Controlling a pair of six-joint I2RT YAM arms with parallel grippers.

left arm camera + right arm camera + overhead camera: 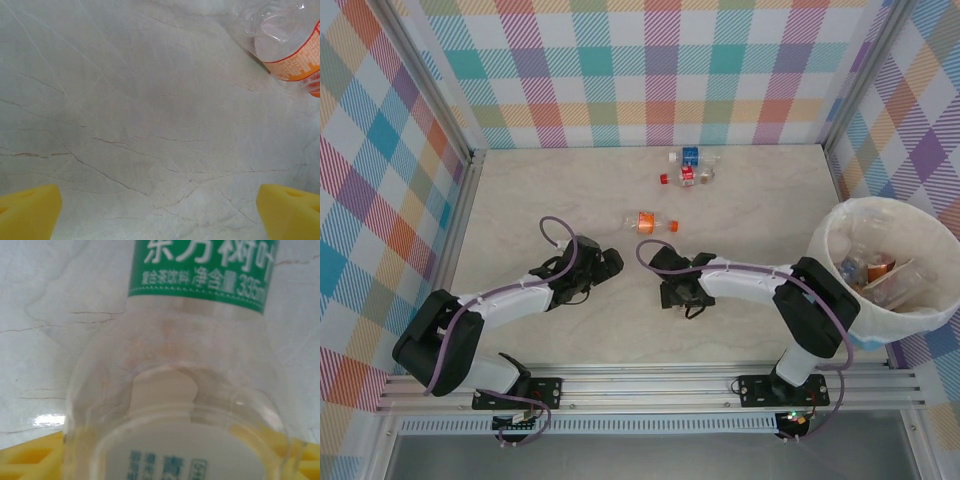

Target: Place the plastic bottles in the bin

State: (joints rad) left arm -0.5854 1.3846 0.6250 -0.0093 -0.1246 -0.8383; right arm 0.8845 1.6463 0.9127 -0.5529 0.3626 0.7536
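Both arms reach forward, low and bent at the elbow, over the pale marbled counter (520,200). The left hand (604,264) hangs with its yellow fingers (30,212) wide apart, near a clear orange-labelled plastic bottle (645,222). The right hand (676,292) straddles a clear green-labelled plastic bottle (200,390) lying on the counter; whether it is clamped I cannot tell. A cluster of small bottles (690,168) lies farther back. The large round white bin (825,255) stands at right with discarded bottles (880,272) inside. Pastel plaid walls (650,70) enclose the counter.
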